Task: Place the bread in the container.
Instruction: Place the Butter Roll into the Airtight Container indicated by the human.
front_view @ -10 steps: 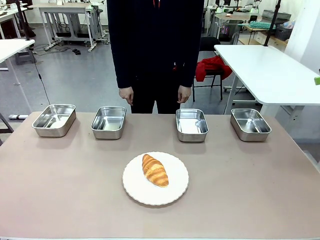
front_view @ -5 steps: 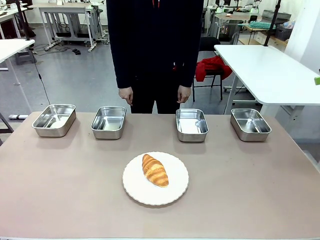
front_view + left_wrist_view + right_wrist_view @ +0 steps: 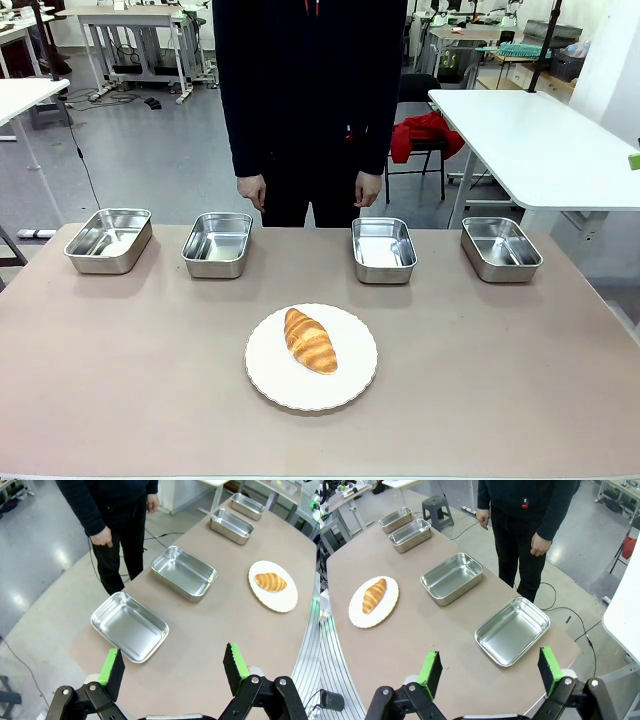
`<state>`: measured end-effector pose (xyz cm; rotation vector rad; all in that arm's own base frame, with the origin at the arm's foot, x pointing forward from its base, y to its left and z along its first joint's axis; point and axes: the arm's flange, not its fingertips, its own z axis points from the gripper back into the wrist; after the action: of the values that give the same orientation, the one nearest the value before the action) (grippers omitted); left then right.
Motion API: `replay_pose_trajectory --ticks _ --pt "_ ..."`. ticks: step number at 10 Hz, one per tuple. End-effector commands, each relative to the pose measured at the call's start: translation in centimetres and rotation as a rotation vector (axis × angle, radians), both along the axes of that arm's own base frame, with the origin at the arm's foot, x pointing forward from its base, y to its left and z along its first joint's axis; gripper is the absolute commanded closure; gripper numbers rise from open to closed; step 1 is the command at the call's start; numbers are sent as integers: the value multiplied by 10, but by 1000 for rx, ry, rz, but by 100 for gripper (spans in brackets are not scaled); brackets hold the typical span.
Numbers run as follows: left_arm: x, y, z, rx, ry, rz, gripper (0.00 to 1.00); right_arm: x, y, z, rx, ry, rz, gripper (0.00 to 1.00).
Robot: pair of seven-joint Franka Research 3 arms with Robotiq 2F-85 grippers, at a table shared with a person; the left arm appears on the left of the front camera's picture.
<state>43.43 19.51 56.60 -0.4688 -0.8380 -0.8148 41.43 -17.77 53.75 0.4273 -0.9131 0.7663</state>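
— Grippers?
— Left gripper (image 3: pixel 172 656): fingers spread wide, nothing between them. Right gripper (image 3: pixel 488 659): the same, apart and empty.
— The croissant?
— It lay on the white plate (image 3: pixel 270 385). The croissant (image 3: pixel 310 341) sat well ahead of both pairs of fingers and off to one side, with nothing touching it.
— Pans?
— A steel pan (image 3: pixel 129 626) sat just beyond the left fingers, empty. A second steel pan (image 3: pixel 512 630) sat just beyond the right ones, also empty.

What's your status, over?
Left end effector open, right end effector open, both empty. Bread on plate, untouched. Four pans empty, nothing in the way.
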Motion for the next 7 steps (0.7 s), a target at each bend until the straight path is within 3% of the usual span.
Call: replay_pose_trajectory --ticks 1,7 --pt "0 0 0 -8 -20 -8 0 0 1 1 2 -4 0 0" --pt "0 0 0 -8 -20 -8 0 0 1 1 2 -4 0 0"
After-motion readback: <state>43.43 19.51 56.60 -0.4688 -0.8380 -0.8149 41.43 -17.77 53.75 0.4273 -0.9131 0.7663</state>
